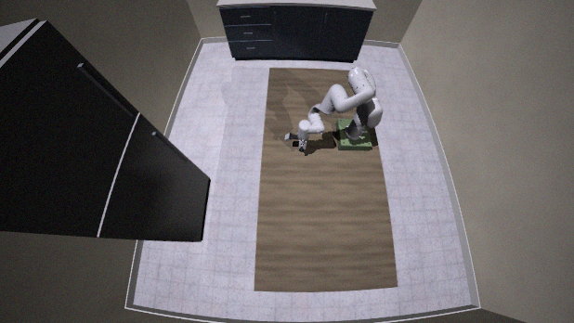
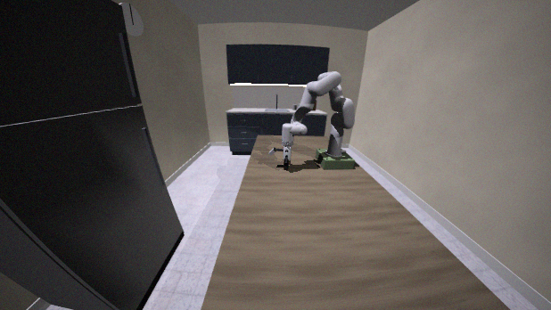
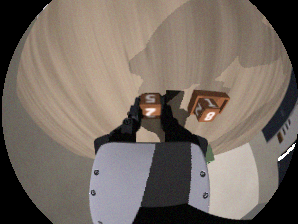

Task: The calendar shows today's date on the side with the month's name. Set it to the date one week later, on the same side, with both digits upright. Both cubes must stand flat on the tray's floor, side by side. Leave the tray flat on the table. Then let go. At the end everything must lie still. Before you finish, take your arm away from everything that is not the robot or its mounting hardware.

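In the wrist view my gripper is shut on a brown calendar cube whose top face bears a white digit that I cannot read for sure. A second brown cube lies in a brown tray to its right, tilted, with white digits on its faces. Part of the dark cabinets with a white edge shows at the far right of the wrist view. In the top and exterior views the gripper points down at the table near the arm's base, and the cubes are too small to make out there.
The arm's green base stands on the long wooden table close to the right of the gripper. A small grey part of the arm's hand shows left of the gripper. Dark cabinets line the far wall; a black fridge stands at left.
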